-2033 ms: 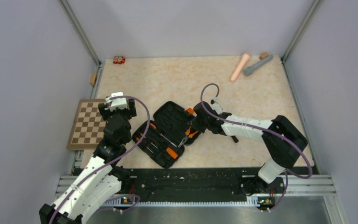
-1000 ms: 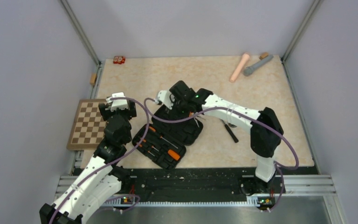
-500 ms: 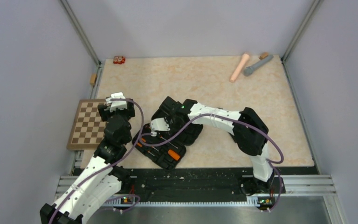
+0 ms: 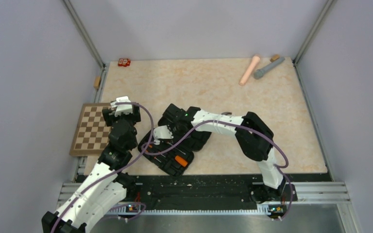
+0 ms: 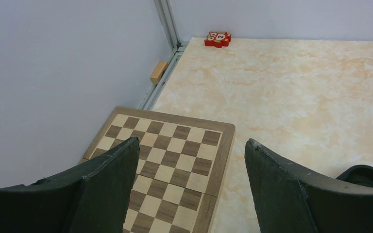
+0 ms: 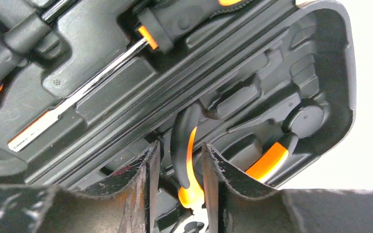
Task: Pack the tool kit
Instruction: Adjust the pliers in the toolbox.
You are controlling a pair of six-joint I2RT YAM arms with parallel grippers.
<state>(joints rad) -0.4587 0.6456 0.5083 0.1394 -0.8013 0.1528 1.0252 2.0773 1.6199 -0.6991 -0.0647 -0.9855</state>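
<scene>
From above, the open tool kit case [image 4: 201, 141] lay at the near middle of the surface [image 4: 281, 111]. The right arm stretched across it and hid much of its lid. The right pincer [image 4: 161, 134] hung low over the tray. The left pincer [image 4: 121, 110] hovered at the edge of the chessboard [image 4: 90, 131]. A pink cylinder [image 4: 249, 69] and a grey cylinder [image 4: 268, 67] lay close together at the far right.

From the left wrist, the left pincer [image 5: 189, 187] stood wide apart, empty, over the chessboard [image 5: 170, 145]. A small red piece [image 5: 217, 38] and a wooden block [image 5: 158, 72] sat by the far wall.

From the right wrist, the right pincer [image 6: 178, 187] stood narrowly apart either side of one handle of the pliers [image 6: 188, 160]. Their jaws were out of frame. A screwdriver [image 6: 77, 102] lay slotted in the case [image 6: 291, 58].
</scene>
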